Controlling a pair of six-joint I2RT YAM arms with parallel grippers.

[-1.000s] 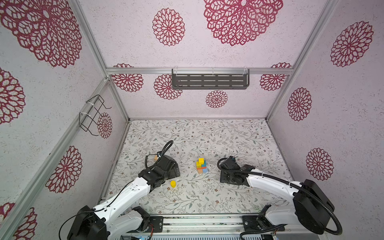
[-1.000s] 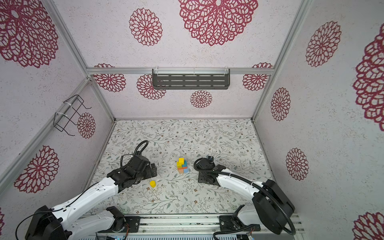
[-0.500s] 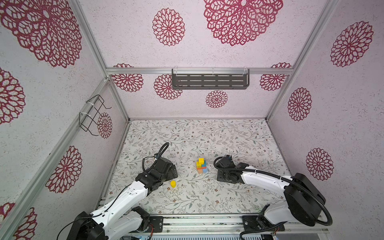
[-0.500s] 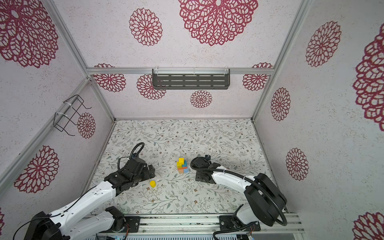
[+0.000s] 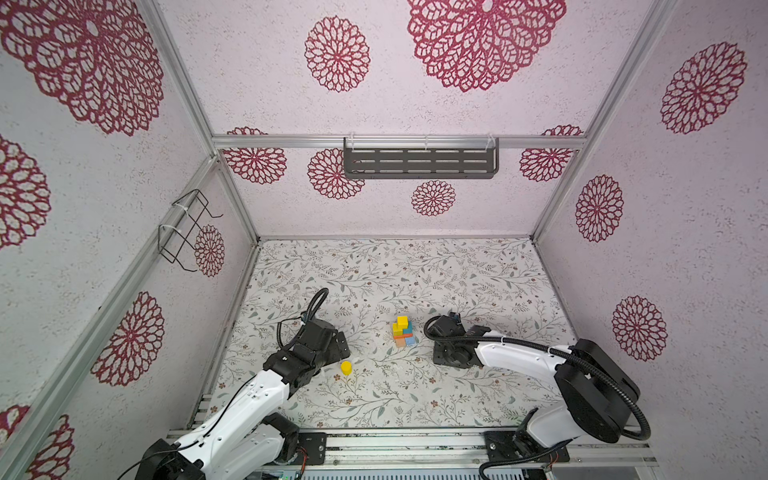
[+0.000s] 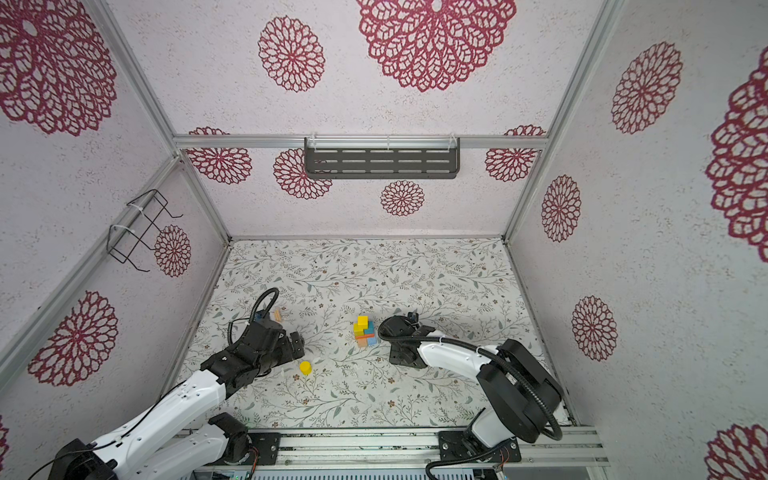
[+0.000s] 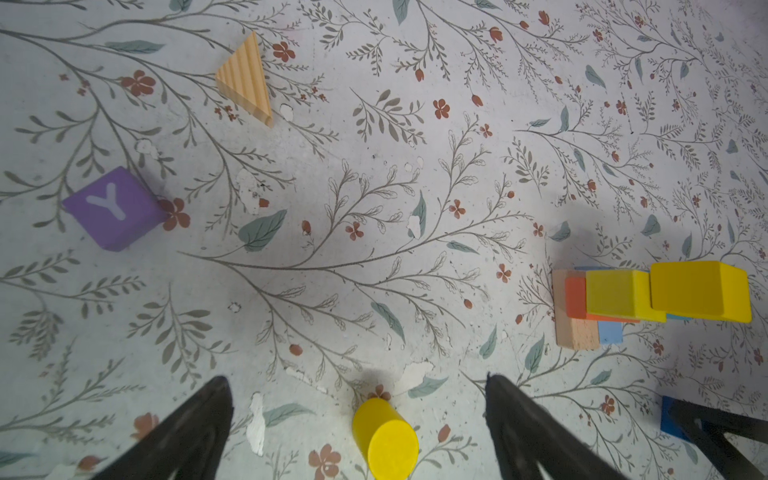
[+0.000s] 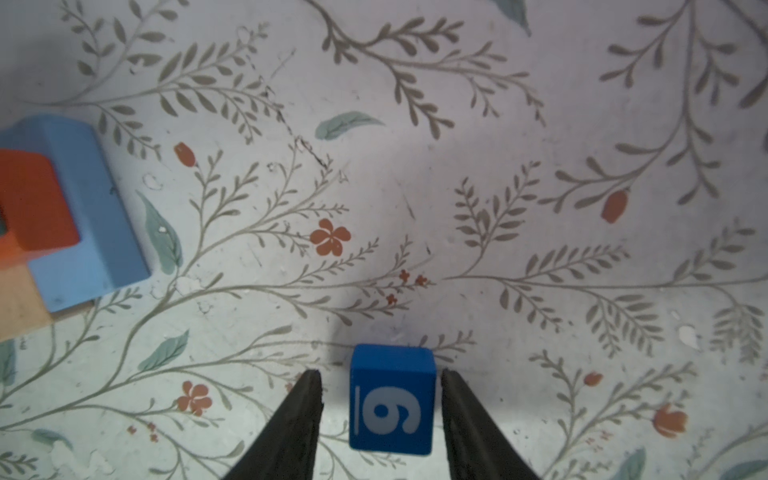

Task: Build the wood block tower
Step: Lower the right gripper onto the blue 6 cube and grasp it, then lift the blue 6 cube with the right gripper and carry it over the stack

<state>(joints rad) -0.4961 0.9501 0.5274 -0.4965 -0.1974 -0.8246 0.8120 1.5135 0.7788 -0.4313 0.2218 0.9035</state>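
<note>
The wood block tower (image 5: 402, 330) stood at the middle of the desk (image 5: 374, 270), clear of every edge, with bare room at its 12 o'clock. At 4 o'clock the right hand (image 8: 380, 374) straddled a blue cube (image 8: 390, 399), slim gaps either side. At 8 o'clock the left hand (image 7: 357, 377) gaped wide above and beside a yellow cylinder (image 7: 384, 436), not touching it.
</note>
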